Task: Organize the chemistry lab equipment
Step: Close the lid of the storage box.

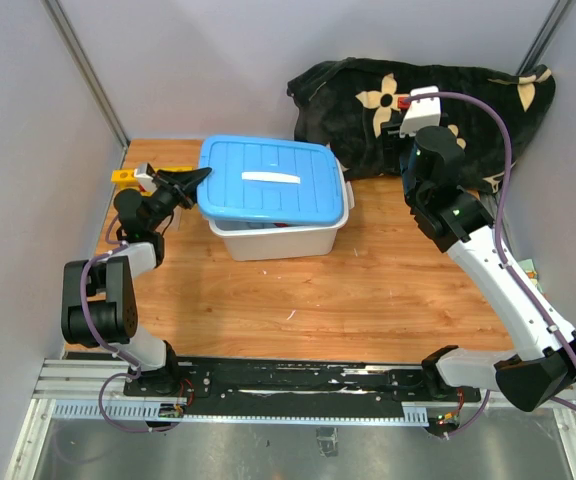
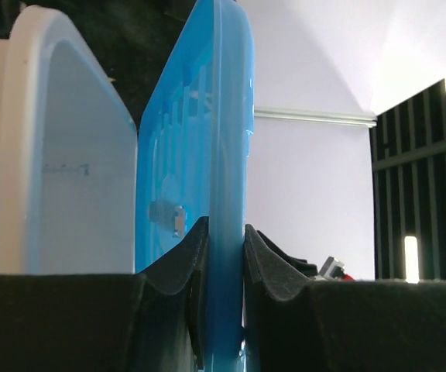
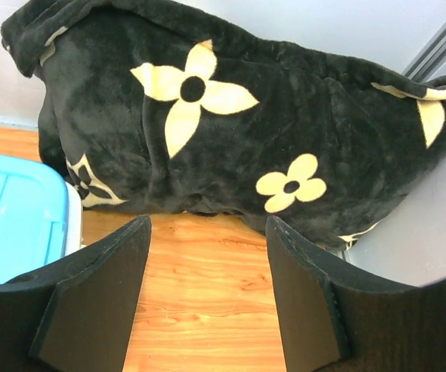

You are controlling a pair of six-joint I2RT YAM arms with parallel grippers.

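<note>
The lid point(image 2: 200, 116) is pinched by the left claw point(image 2: 225, 232), already lifted over the bin; the right claw point(image 3: 207, 225) is spread wide.

left pincer point(image 1: 192, 180) clamped on blue lid point(image 1: 238, 196) edge, right pincer point(image 3: 206, 240) spread wide, right arm point(image 1: 498, 282) stretched forward

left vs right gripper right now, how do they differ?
The left gripper is clamped on the lid's edge; the right gripper stands open, holding nothing. The left gripper is at the bin; the right gripper hangs over bare table by the blanket. Both are black.
</note>
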